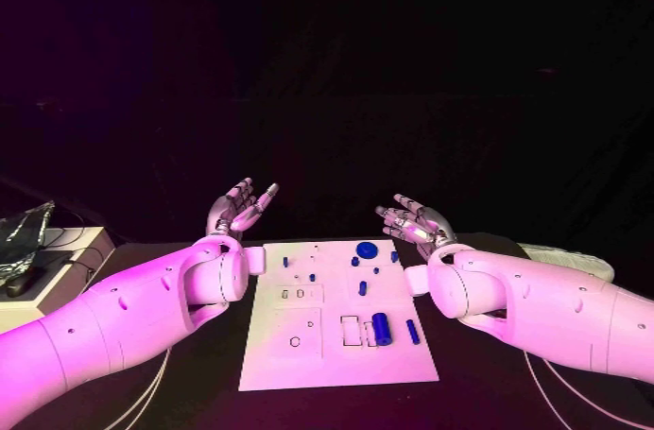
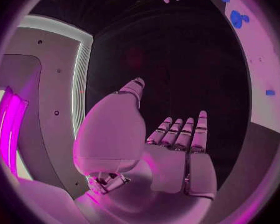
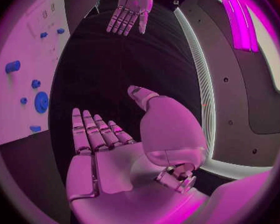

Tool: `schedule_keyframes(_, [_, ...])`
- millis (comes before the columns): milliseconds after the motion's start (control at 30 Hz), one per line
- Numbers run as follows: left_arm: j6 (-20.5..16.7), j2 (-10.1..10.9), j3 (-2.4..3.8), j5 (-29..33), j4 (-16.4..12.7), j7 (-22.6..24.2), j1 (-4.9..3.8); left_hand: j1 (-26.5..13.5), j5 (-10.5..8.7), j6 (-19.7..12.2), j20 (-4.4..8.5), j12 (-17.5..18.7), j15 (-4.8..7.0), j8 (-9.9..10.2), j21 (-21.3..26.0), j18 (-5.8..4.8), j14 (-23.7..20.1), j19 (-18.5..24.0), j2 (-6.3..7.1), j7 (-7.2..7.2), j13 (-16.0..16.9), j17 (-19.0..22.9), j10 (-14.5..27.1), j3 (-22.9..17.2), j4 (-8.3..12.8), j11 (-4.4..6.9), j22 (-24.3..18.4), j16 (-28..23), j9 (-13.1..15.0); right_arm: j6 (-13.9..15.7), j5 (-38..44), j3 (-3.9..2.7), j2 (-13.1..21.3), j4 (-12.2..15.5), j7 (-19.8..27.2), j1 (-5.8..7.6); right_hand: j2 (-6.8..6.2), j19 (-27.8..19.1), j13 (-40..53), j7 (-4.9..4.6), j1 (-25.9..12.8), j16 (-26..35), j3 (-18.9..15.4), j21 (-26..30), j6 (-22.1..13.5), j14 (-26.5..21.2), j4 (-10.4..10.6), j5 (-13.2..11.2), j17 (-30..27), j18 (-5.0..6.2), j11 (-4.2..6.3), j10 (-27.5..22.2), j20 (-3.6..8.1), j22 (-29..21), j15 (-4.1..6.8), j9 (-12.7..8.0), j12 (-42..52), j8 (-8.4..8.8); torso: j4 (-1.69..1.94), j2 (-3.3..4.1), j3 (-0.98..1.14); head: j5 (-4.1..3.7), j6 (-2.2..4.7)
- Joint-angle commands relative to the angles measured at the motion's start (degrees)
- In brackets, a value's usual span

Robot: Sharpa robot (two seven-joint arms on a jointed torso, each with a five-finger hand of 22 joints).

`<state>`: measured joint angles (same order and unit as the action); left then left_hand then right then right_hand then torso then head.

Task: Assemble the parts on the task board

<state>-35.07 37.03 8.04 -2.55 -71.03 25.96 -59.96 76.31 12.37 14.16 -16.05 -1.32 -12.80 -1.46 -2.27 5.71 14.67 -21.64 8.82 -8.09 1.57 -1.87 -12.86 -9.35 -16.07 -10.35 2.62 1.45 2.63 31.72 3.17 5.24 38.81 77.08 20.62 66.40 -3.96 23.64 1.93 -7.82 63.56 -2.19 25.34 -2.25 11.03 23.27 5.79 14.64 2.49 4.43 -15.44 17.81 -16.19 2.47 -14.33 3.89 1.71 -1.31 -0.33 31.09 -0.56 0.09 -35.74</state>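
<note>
The white task board (image 1: 293, 359) lies in the middle of the black table. Several small blue parts sit on it: a round disc (image 1: 367, 249), a short peg (image 1: 363, 287), a thick cylinder (image 1: 382, 329) and a thin pin (image 1: 412, 331). My left hand (image 1: 240, 208) is raised beyond the board's far left corner, fingers straight and apart, holding nothing. My right hand (image 1: 414, 224) hovers past the far right corner, palm inward and empty. In the left wrist view my left hand (image 2: 177, 149) is flat and empty. In the right wrist view my right hand (image 3: 99, 139) is also bare, with the board (image 3: 22, 92) beside it.
A pale box with a crumpled clear bag (image 1: 34, 246) stands at the table's left edge. A white object (image 1: 573, 258) lies at the right edge behind my right arm. Thin cables (image 1: 150, 392) run along the table beside the board.
</note>
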Motion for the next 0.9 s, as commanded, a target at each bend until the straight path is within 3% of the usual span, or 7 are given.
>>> schedule_keyframes(33, [7.6,-1.0,0.74,-3.3,2.2,-1.9,0.01,3.1,0.75,0.9,-0.44,-0.3,-0.41,-0.5,-0.4,1.19,0.8,-1.2,0.37,-4.86,0.1,-0.1,-0.9,-0.2,-0.9,-0.32,0.1,0.4,0.1,-11.6,4.7,0.62,-0.9,-2.1,-6.2,0.90,-0.35,1.8,0.3,-9.53,4.1,-0.6,1.5,-0.6,2.4,2.8,-0.8,0.5,0.4,1.46,-0.34,2.9,-0.42,0.3,-0.31,0.5,0.5,-0.77,0.00,-0.01,-0.02,0.00,0.00])
schedule_keyframes(200, [8.8,-1.6,1.36,-3.7,3.7,-2.3,0.02,3.1,0.74,1.1,-0.47,-0.4,-0.46,-0.5,-0.5,1.27,1.2,-1.2,0.20,-5.09,0.2,-0.2,-1.3,-0.1,-0.9,-0.55,0.2,0.5,0.2,-15.1,5.9,1.47,-1.9,-4.3,-8.3,1.95,-0.88,7.1,0.7,-9.44,6.8,-1.9,1.9,-1.9,7.3,9.9,-3.1,-1.0,1.3,2.41,0.15,8.9,-0.37,0.9,0.52,1.6,1.1,-1.98,0.00,-0.01,-0.02,0.00,0.00])
schedule_keyframes(300, [8.8,-1.6,1.36,-3.7,3.7,-2.3,0.02,3.7,0.52,4.0,-0.57,-0.7,-0.76,-1.3,-0.8,1.31,3.8,-1.7,-1.47,-5.85,0.4,-0.6,-4.0,-1.3,-0.8,-1.35,0.4,1.0,0.7,-15.8,6.2,1.64,-2.1,-4.7,-8.7,2.15,-1.53,18.0,1.3,-9.23,9.6,-5.0,2.3,-4.6,15.9,23.2,-5.1,-2.5,3.1,4.06,1.07,18.7,-0.25,2.1,2.04,3.6,2.3,-4.42,0.00,-0.01,-0.02,0.00,0.00])
schedule_keyframes(333, [12.6,1.0,1.24,-5.0,2.1,-1.9,0.46,4.2,0.40,6.9,-0.63,-1.1,-0.97,-2.0,-1.2,1.22,7.5,-2.0,-2.15,-6.70,0.7,-1.2,-7.2,-2.2,-0.6,-2.32,0.4,1.8,1.2,-12.1,21.2,1.66,-0.1,-6.0,-3.3,2.19,-1.72,21.8,2.1,-8.59,10.7,-7.2,2.6,-6.3,22.5,28.7,-5.8,-2.9,4.0,5.41,2.09,29.6,-0.12,2.6,3.56,5.1,4.2,-6.43,0.07,0.16,-0.24,-0.30,-2.30])
schedule_keyframes(467, [15.1,2.8,1.20,-6.2,0.1,-2.3,0.50,4.9,0.13,16.2,-0.68,-2.8,-0.14,-4.6,-3.7,1.53,21.9,-10.4,-2.99,-7.03,1.6,-3.2,-20.2,-3.7,-0.3,-3.84,1.6,5.3,2.8,-9.9,29.5,1.66,0.4,-6.4,-1.9,2.53,-2.99,28.2,1.8,-6.61,12.3,-9.8,4.2,-9.0,35.5,36.6,-6.7,-3.8,5.0,6.21,4.40,38.1,1.73,3.1,6.21,7.5,4.7,-10.09,0.42,0.51,-0.34,-0.62,-2.66])
schedule_keyframes(567, [16.7,4.9,1.18,-7.4,-2.4,-2.6,0.51,5.6,-0.02,27.3,-0.54,-4.7,1.53,-7.9,-6.7,2.92,32.3,-19.0,-3.04,-6.79,2.3,-4.8,-35.8,-4.8,0.0,-2.58,2.7,8.2,4.7,-8.1,34.7,1.65,0.8,-6.6,-2.0,3.09,-3.51,31.1,1.7,-5.93,13.0,-10.8,5.5,-10.4,37.5,40.1,-7.1,-3.8,5.5,6.20,5.33,40.8,3.11,3.4,7.45,7.4,4.2,-10.41,0.77,1.13,-0.28,-0.89,-2.97])
schedule_keyframes(900, [20.2,11.7,1.56,-9.3,-11.6,-3.4,0.50,6.8,-0.14,37.8,2.43,-4.4,6.21,-10.4,-13.9,4.91,46.9,-31.5,-0.96,-4.49,2.3,-10.8,-48.6,-9.2,0.0,1.00,4.9,14.1,5.9,-7.9,54.8,1.57,1.6,-6.4,-8.0,5.59,-4.11,41.5,1.7,-2.67,14.6,-19.7,2.6,-27.7,45.7,58.2,-9.7,-3.1,13.0,5.68,9.50,51.9,10.68,13.4,13.36,6.7,1.8,-10.24,2.22,3.59,-0.60,-2.61,-3.01])
